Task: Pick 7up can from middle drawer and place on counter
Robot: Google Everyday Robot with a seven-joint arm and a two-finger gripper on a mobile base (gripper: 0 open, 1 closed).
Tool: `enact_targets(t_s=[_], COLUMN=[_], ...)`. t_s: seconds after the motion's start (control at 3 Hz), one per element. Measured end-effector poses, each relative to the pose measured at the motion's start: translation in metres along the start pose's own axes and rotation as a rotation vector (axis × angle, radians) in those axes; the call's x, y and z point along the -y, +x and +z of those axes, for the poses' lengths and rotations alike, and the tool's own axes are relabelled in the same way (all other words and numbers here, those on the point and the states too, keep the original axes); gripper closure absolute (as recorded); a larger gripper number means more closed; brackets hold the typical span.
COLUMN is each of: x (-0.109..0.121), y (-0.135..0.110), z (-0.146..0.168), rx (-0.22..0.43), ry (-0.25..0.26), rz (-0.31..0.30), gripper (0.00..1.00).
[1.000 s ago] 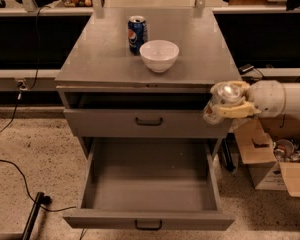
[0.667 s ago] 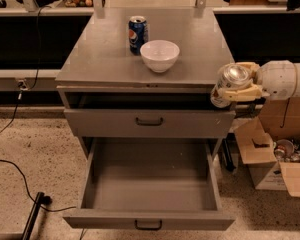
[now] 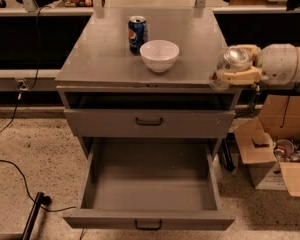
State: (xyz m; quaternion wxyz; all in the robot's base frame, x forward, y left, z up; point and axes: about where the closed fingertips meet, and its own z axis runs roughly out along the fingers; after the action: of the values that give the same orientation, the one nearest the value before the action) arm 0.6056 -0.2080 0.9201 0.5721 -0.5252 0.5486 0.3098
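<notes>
My gripper (image 3: 235, 70) comes in from the right and is shut on the 7up can (image 3: 231, 61), whose shiny silver top faces the camera. It holds the can at the counter's (image 3: 105, 59) right front corner, a little above the top surface. The middle drawer (image 3: 150, 184) is pulled fully open at the bottom of the cabinet, and nothing shows inside it. The drawer front one level higher (image 3: 149, 121) is nearly shut.
A blue Pepsi can (image 3: 137, 34) and a white bowl (image 3: 159, 55) stand on the counter's middle back. An open cardboard box (image 3: 272, 159) with clutter sits on the floor to the right. A black cable (image 3: 20, 179) runs over the floor at left.
My gripper has lifted the 7up can from beside the upper drawer front up to a little above counter height at the right front corner.
</notes>
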Motion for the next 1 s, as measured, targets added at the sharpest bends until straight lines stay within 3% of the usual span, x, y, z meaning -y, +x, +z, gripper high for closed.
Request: enact_targets(t_s=[0.33,0.67,1.0], x=[0.043,0.076,0.093], y=[-0.034,-0.039,-0.024], z=[0.001,0.006,0.022], rx=[-0.015,-0.044,-0.082], ry=[0.068,0.147,0.19], rz=[0.012,0.121,0.218], gripper=[1.0,1.0,1.0])
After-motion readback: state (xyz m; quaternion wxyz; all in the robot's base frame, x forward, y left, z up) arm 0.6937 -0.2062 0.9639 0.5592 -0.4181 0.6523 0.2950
